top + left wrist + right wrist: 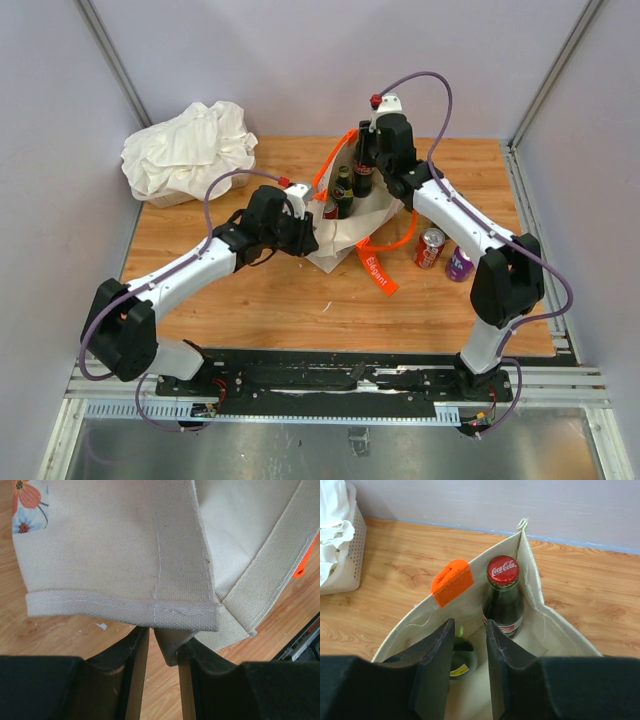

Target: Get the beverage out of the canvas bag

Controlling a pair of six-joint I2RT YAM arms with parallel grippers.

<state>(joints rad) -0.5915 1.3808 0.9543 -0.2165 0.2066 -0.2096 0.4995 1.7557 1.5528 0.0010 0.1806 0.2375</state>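
Fingers (135, 665): left gripper (161, 642) pinches canvas bag (115, 545) hem | right gripper (469, 625) narrow, empty, cola bottle (503, 597) just beyond

The right gripper (469, 625) is hiding most of a green bottle (464, 657), and the canvas bag (100, 555) is overrunning the left wrist view.

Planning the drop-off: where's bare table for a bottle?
Free: front-centre table between canvas bag and near edge; back-right corner beyond right arm. Crowded: right of the bag (red can, purple can); back-left, white cloth bundle.
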